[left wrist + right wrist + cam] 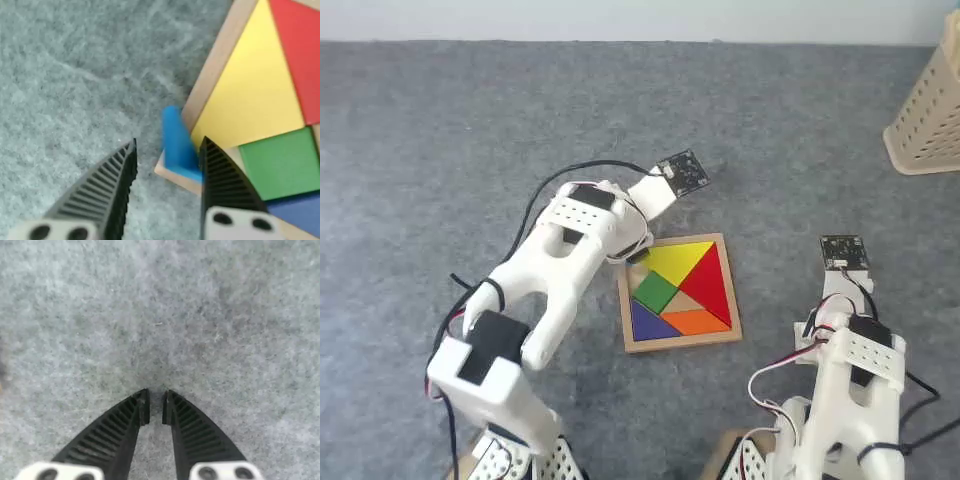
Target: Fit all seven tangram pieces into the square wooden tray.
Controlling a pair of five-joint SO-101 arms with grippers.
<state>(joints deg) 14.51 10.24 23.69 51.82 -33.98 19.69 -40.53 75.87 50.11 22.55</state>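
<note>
The square wooden tray [680,343] lies on the grey carpet in the middle of the high view. Inside it sit yellow [678,262], red [712,280], green [655,292], orange [698,322] and dark blue [645,320] pieces around a tan patch. A light blue piece [175,150] stands tilted on the tray's rim [215,60] at the corner by the yellow piece [250,95]. My left gripper [169,145] is open around that blue piece, with one finger [217,170] right beside it. My right gripper [156,407] is nearly closed over bare carpet, to the right of the tray.
A beige perforated basket [930,110] stands at the far right edge. The left arm [560,270] stretches over the carpet from the near left to the tray's far left corner. The right arm [850,360] stands near the front right.
</note>
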